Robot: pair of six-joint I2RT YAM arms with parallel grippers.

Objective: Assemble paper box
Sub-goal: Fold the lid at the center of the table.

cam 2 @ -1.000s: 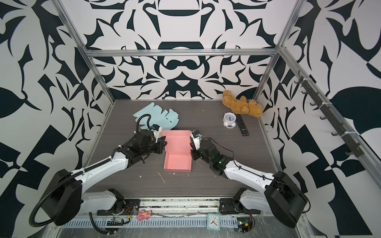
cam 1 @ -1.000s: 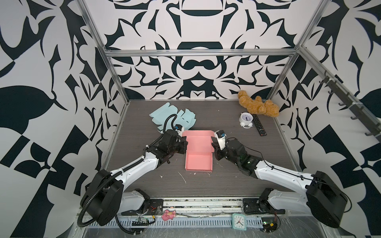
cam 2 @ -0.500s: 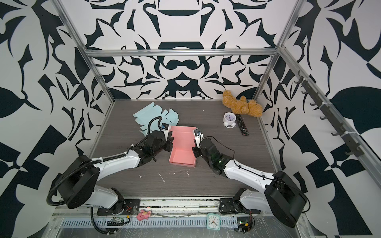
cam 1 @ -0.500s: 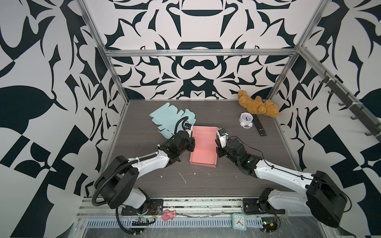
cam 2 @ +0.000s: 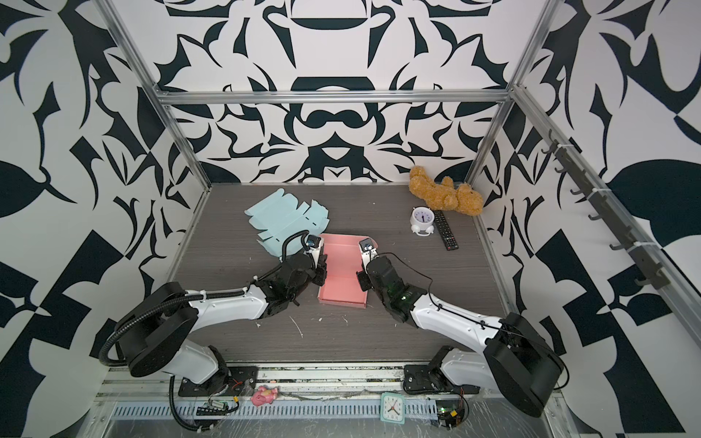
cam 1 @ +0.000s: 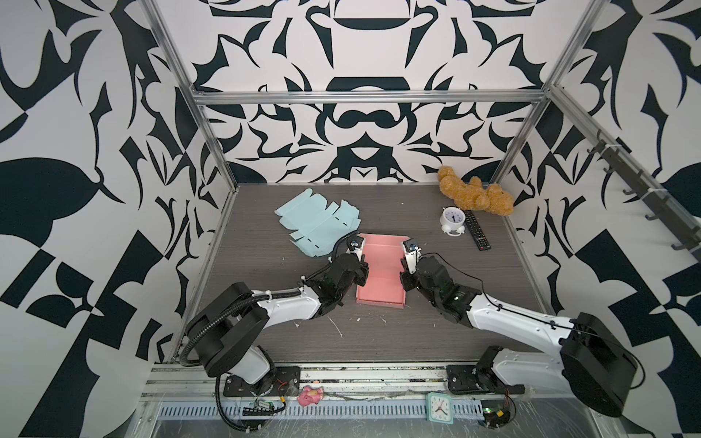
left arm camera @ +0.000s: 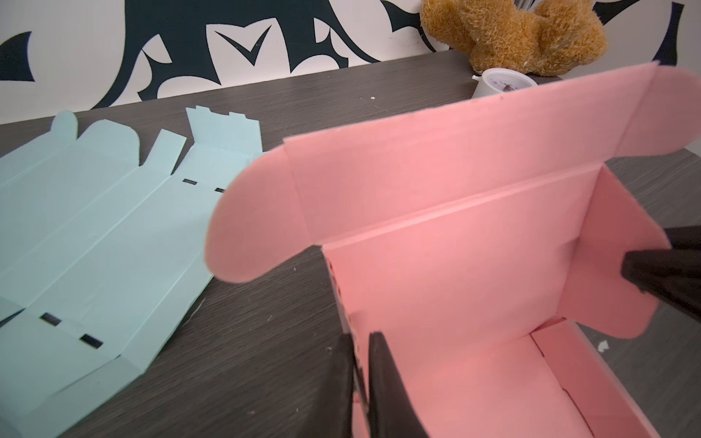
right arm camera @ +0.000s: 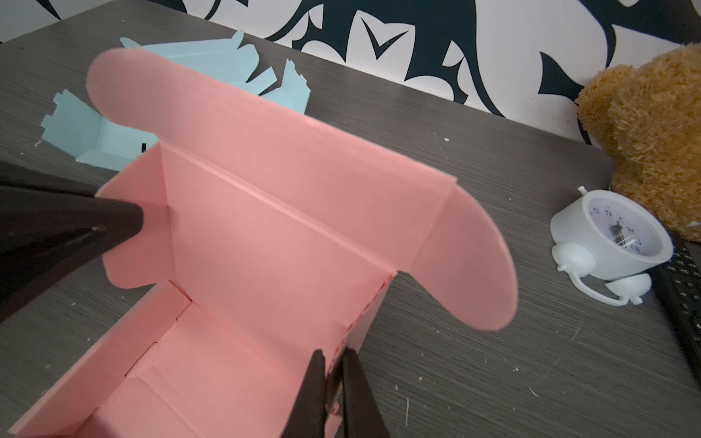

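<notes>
Worktop: one dark grey wood-grain worktop (cam 1: 474, 303), walled on three sides by black-and-white patterned panels.
Arms: two. The left arm (cam 1: 280, 303) and the right arm (cam 1: 504, 322) reach in from the front edge and meet at the middle, one on each side of the box.
Sheet: one flat blue sheet (cam 1: 315, 223), cut, creased and unfolded, lies toward the back left. Its near corner sits just beside the box's back left corner, and the left arm's cable partly covers it in both top views.
Box: one pink box (cam 1: 379, 277) sits at the middle of the worktop, base down and open on top. Its lid (left arm camera: 455, 159) leans back toward the back edge, with a rounded flap at each end.
Bear: one brown teddy bear (cam 1: 474, 193) lies in the back right corner, against the wall.
Left gripper: the left gripper (left arm camera: 360, 379) is pinched tight on the box's left side wall, one finger inside and one outside.
Right gripper: the right gripper (right arm camera: 333, 394) is closed the same way on the right side wall.
Remote: one black remote (cam 1: 477, 235) lies near the right edge, its far end at the bear's edge.
Clock: one white alarm clock (cam 1: 453, 220), tipped, rests against the remote, well apart from the box.
Scraps: small white scraps (cam 1: 335, 326) are scattered between the box and the front edge, too small to count.
</notes>
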